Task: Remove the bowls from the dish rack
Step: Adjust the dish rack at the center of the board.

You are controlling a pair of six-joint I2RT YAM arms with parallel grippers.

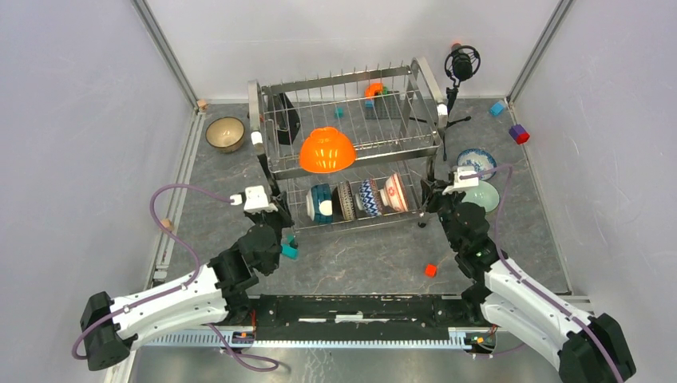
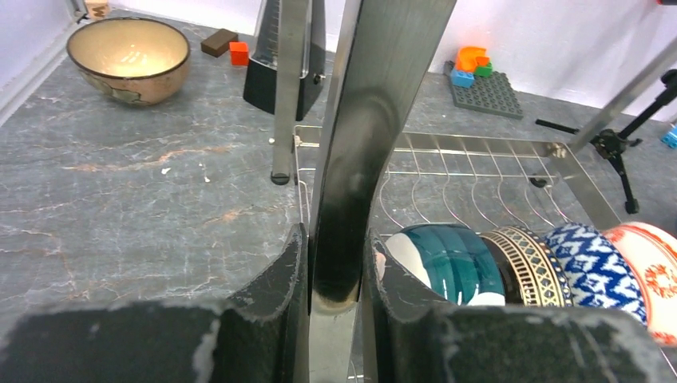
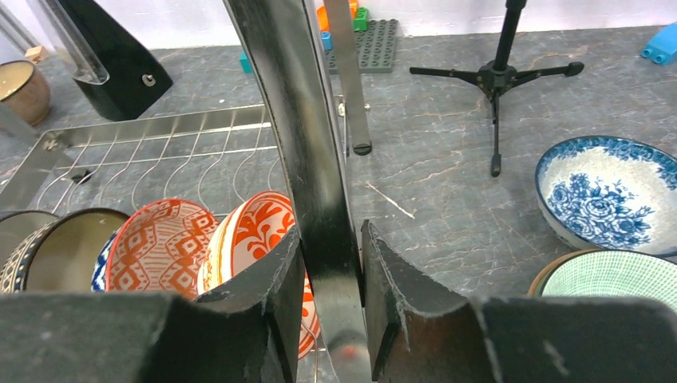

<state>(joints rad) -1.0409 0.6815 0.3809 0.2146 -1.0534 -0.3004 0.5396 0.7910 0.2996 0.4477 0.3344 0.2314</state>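
The dish rack (image 1: 343, 80) stands mid-table, its steel wire tiers facing me. An orange bowl (image 1: 327, 150) lies upside down on the upper tier. On edge in the lower tier stand a teal bowl (image 2: 447, 259), a gold-patterned one (image 2: 531, 267), a blue-and-white one (image 2: 591, 267) and a red-and-white one (image 3: 251, 231). My left gripper (image 2: 335, 239) is shut on the rack's left front post (image 2: 359, 144). My right gripper (image 3: 330, 235) is shut on the right front post (image 3: 307, 144). On the table sit a brown-gold bowl (image 1: 225, 133), a blue floral bowl (image 3: 603, 191) and a pale green bowl (image 3: 619, 275).
A black microphone stand (image 1: 461, 68) rises at the rack's back right corner. A black wedge-shaped object (image 1: 285, 118) sits behind the rack's left side. Beside it lies a grey baseplate (image 1: 383, 105). Small blocks lie about: red (image 1: 431, 270), teal (image 1: 289, 251), blue (image 1: 497, 108), purple-red (image 1: 519, 134).
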